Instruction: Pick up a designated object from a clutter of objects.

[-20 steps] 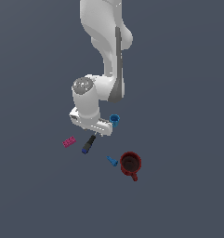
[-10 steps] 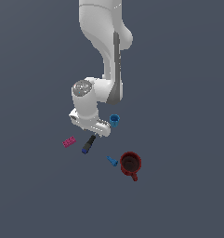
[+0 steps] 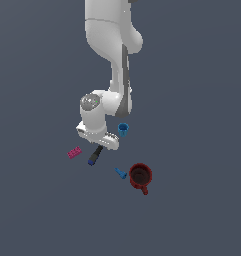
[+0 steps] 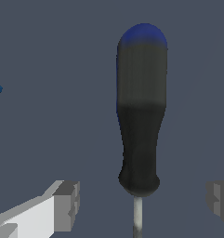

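Pincer (image 4: pixel 140 204) open astride the screwdriver (image 4: pixel 140 111), its blue butt pointing away.

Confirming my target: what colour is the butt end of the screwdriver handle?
Blue, capping the black handle of the screwdriver. It shows best in the wrist view.

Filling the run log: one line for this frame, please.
phase: pre-grasp | target: screwdriver | pincer: open, fingers either side of handle base, no contact | nearby: pink brick, blue cup untouched

The screwdriver (image 3: pixel 95 156) is flanked by the brick (image 3: pixel 74 152) on the exterior view's left and the peg (image 3: pixel 121 173) on its right; the mug (image 3: pixel 140 177) is set just beside the peg, the cup (image 3: pixel 123 130) farther back.
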Controlling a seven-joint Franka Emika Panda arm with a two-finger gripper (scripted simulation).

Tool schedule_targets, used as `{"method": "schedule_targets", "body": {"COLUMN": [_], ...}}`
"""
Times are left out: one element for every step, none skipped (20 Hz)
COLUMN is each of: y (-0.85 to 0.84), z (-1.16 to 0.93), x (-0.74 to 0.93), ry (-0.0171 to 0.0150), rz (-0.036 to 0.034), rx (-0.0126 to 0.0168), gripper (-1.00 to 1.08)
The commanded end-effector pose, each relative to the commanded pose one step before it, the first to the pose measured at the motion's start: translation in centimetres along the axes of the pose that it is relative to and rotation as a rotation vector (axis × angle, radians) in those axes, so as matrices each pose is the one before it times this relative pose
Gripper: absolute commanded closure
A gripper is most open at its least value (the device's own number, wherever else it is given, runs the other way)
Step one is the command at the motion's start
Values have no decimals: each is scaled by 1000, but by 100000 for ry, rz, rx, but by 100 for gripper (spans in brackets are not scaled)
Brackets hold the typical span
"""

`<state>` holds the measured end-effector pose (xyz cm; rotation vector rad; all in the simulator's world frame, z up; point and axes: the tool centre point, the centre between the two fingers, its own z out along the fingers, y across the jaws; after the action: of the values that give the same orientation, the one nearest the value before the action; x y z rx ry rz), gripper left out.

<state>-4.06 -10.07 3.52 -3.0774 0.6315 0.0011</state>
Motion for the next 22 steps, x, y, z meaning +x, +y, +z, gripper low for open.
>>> {"method": "schedule_targets", "body": {"y": [26,-6,-6,-5,-4,-2,-1,0,0,0,0,0,0,0,0,0,0,4,-1,-3,-4,-6], "z": [1049,302,244,188,134,80,26,0,0,0,0,0,0,0,0,0,0,-38,-26,-78,-130,-182], "x": [-13,6,8,9,8,5,2,0,0,0,0,0,0,0,0,0,0,-20,4,11,19,26], "ry": [44,0,0,0,0,0,0,0,0,0,0,0,0,0,0,0,0,0,0,0,0,0], "rz": [82,0,0,0,0,0,0,0,0,0,0,0,0,0,0,0,0,0,0,0,0,0], "rx": [7,0,0,0,0,0,0,0,0,0,0,0,0,0,0,0,0,0,0,0,0,0], "gripper": [-92,-92,-92,-92,-92,-92,-92,108,108,108,108,108,108,108,108,108,108,108,108,108,108,108]}}
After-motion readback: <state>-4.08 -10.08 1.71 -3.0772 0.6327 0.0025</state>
